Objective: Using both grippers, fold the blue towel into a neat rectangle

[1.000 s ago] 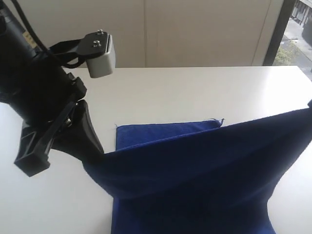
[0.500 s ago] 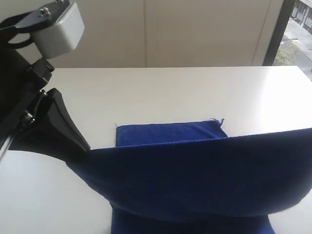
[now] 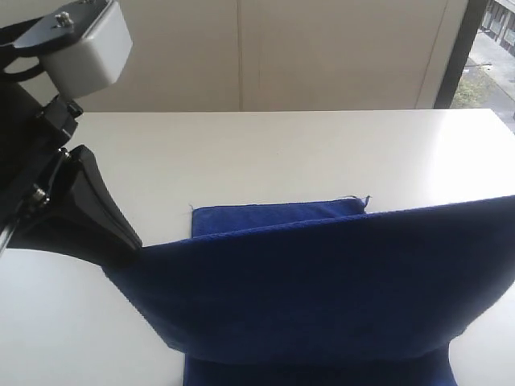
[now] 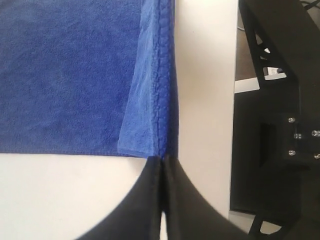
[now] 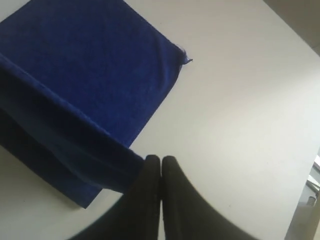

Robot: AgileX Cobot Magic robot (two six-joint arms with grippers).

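The blue towel (image 3: 322, 297) is half lifted. Its raised near edge stretches straight from the left gripper (image 3: 133, 245) to the right edge of the exterior view, and its far part (image 3: 278, 215) lies flat on the table. In the left wrist view the left gripper (image 4: 162, 159) is shut on a hemmed corner of the towel (image 4: 65, 75). In the right wrist view the right gripper (image 5: 161, 159) is shut with the other raised corner of the towel (image 5: 75, 80) running in against its left fingertip. The right gripper is outside the exterior view.
The white table (image 3: 322, 153) stretches beyond the towel to a pale wall. A grey camera box (image 3: 84, 48) sits on the left arm. Past the table edge (image 4: 236, 75) in the left wrist view stands a black frame (image 4: 270, 100).
The left arm has moved up and to the left, drawing its towel corner leftward. The raised edge sagged half a second ago and is now pulled straight and taut; its right end sits lower than a second ago.
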